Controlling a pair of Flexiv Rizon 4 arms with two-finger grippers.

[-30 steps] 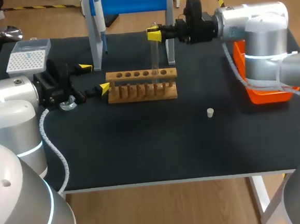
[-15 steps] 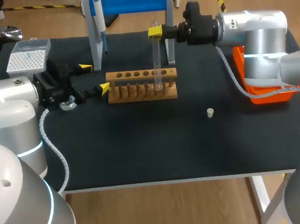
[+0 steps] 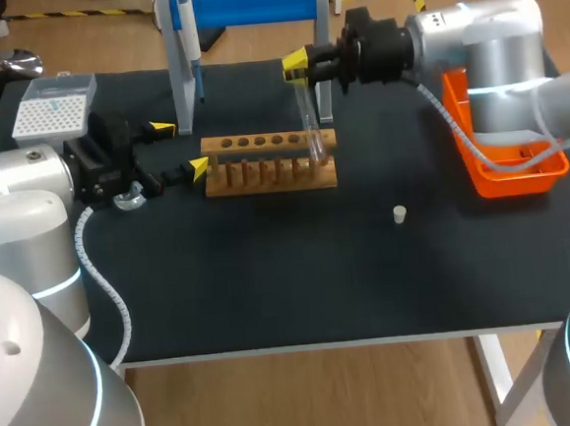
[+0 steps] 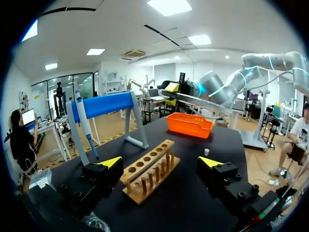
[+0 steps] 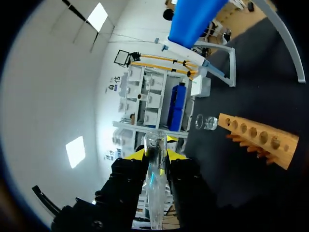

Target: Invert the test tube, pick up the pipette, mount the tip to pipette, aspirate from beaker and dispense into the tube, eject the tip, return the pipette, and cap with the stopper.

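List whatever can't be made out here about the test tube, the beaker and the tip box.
- Test tube, head view: clear glass against the rack; whether its lower end sits in a hole cannot be told.
- Beaker, head view: mostly hidden behind the left gripper; contents unseen.
- Tip box, head view: tips too small to count.

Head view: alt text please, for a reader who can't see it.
The right gripper, jaws shut on a clear test tube, holds it tilted with its lower end at the right end of a wooden rack. The left gripper sits open by the rack's left end; a white stopper lies apart, forward and right of the rack.
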